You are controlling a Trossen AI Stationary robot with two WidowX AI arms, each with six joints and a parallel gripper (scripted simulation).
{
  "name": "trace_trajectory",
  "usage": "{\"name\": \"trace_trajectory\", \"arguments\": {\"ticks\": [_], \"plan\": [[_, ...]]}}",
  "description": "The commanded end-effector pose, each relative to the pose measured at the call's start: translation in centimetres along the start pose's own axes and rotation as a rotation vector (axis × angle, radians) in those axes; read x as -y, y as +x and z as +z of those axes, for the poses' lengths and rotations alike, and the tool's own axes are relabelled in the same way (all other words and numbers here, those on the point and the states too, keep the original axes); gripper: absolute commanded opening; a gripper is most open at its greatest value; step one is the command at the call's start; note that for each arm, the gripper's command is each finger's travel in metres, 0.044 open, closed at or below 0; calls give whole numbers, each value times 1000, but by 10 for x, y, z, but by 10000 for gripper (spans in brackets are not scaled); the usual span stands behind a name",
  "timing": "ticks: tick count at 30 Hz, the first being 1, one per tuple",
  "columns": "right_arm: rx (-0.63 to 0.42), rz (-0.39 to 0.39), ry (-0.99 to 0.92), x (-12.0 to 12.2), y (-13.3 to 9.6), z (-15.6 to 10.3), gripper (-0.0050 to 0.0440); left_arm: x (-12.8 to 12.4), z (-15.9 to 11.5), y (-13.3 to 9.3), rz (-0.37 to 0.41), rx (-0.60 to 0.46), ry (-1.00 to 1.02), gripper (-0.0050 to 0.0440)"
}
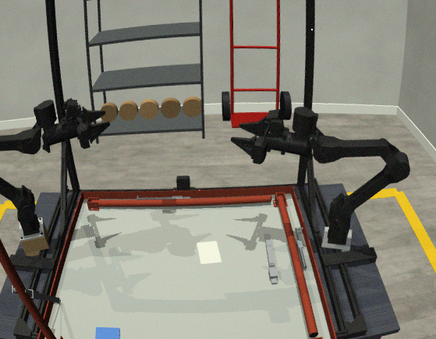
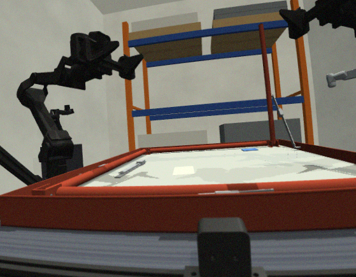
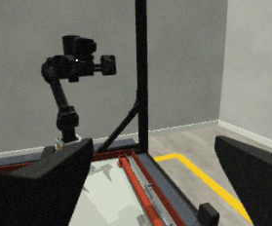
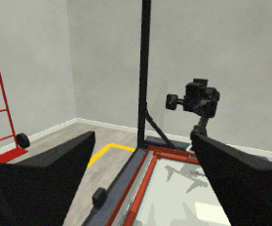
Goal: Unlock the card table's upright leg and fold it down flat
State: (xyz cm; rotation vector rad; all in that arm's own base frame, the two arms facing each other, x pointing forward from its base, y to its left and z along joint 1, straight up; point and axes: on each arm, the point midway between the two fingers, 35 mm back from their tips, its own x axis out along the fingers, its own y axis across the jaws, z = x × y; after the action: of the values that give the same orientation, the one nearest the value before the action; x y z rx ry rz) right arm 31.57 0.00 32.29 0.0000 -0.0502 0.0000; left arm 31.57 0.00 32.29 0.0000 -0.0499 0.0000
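Note:
The card table (image 1: 186, 266) lies upside down, a pale panel in a red frame. Its upright red leg (image 2: 267, 83) stands at the far right corner in the exterior view, and at the lower left in the top view (image 1: 15, 273). A grey lock brace (image 2: 284, 121) runs from the leg down to the frame. My right gripper (image 1: 104, 121) is open and empty, high above the table, also at the upper left in the exterior view (image 2: 295, 18). My left gripper (image 1: 238, 133) (image 2: 133, 65) is open and empty, high on the other side. Neither touches the leg.
Folded legs lie flat along the back edge (image 1: 182, 202) and the right edge (image 1: 297, 262), with a flat grey brace (image 1: 271, 258) beside one. Black frame posts (image 1: 309, 75) stand at the back corners. A shelf (image 1: 147, 75) and a red hand truck (image 1: 254, 59) stand behind.

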Motion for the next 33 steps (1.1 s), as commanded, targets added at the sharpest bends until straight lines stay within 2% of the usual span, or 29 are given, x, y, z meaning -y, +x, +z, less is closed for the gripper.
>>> {"name": "trace_trajectory", "arguments": {"ticks": [1, 17, 18, 22, 29, 32, 33], "plan": [[0, 0, 0, 0, 0, 0, 400, 0, 0, 0, 0, 0, 0, 400], [0, 0, 0, 0, 0, 0, 400, 0, 0, 0, 0, 0, 0, 400], [-6, -3, -4, 2, 1, 0, 376, -1, 0, 0, 0, 0, 0, 400], [-123, -64, -64, 39, 16, -5, 290, -18, 7, -8, 0, -4, 5, 400], [-347, -165, -105, 126, 23, -15, 290, -46, 21, -30, 0, -14, 12, 400], [-419, -194, -94, 158, 18, -19, 290, -54, 25, -39, 0, -17, 14, 400], [-419, -194, -94, 158, 18, -19, 290, -54, 25, -39, 0, -17, 14, 400]]}}
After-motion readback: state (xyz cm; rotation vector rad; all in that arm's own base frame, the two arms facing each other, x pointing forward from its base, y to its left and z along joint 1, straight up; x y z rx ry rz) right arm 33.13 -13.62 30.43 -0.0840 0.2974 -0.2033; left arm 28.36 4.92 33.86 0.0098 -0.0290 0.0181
